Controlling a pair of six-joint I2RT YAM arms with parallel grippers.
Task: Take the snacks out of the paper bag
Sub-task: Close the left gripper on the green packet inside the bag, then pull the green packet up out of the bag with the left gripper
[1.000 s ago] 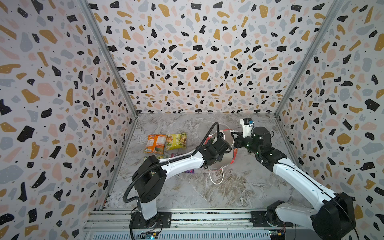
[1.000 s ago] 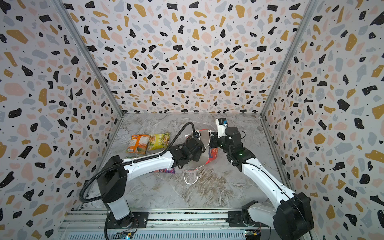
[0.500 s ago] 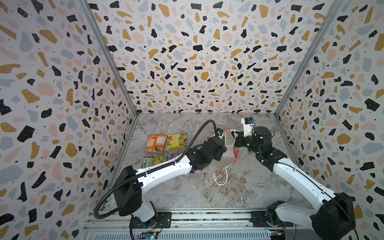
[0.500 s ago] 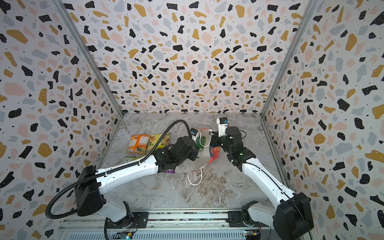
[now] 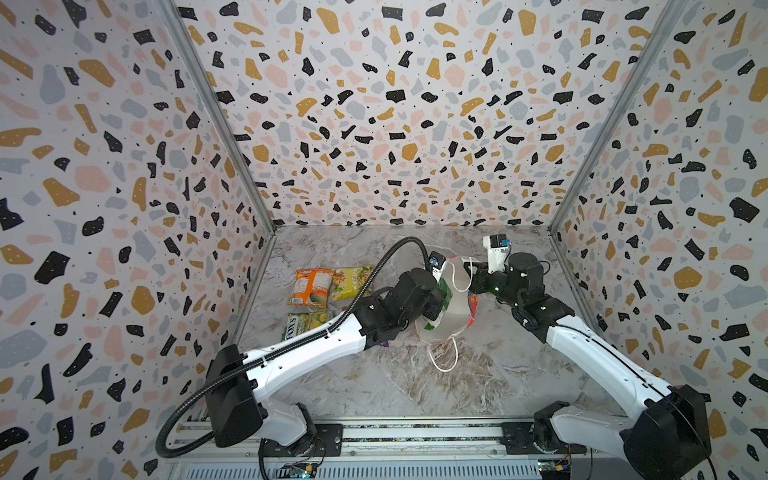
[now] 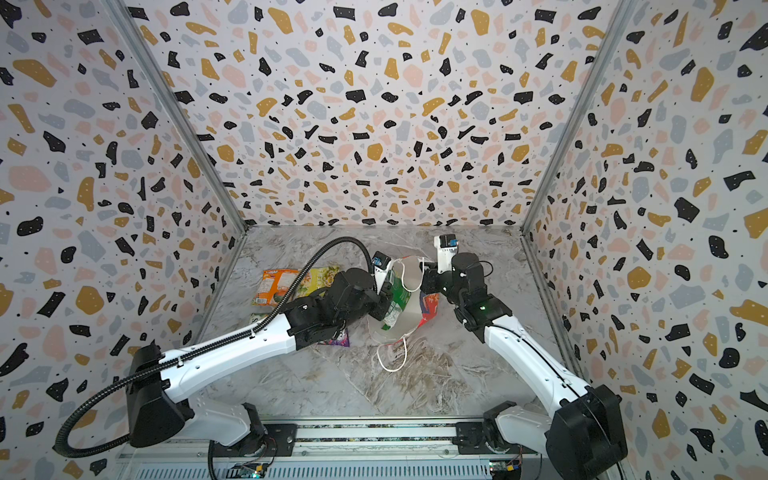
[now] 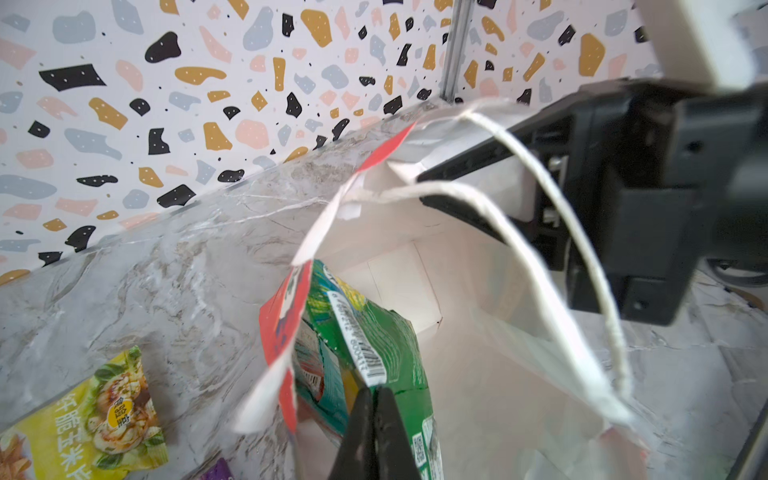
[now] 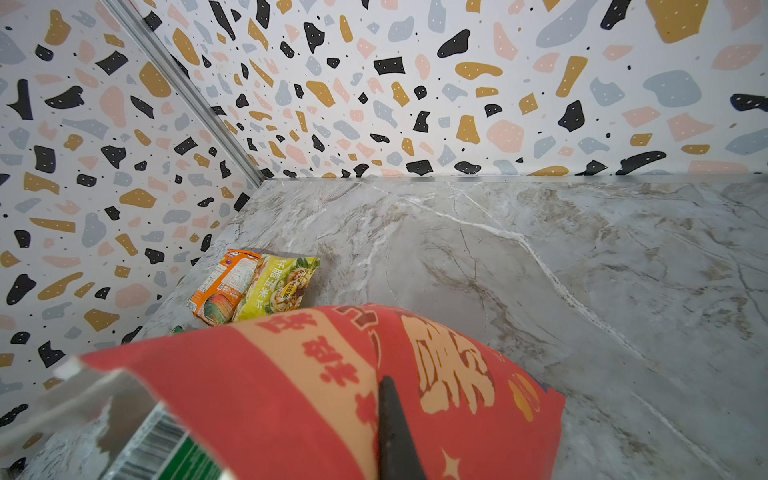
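The left arm (image 5: 316, 345) is drawn back toward the near left of the desk (image 5: 374, 386). Its black shoulder link, upright over the base a second ago, now leans out low to the left, and the white forearm stretches out long. The left gripper (image 7: 376, 401), earlier reaching deeper into the paper bag (image 5: 455, 322), now sits at the bag's mouth. It is pinched on a green packet (image 5: 444, 296), which now shows over the rim. The green-yellow packet (image 5: 306, 325), covered by the arm a second ago, now lies in plain sight on the desk.
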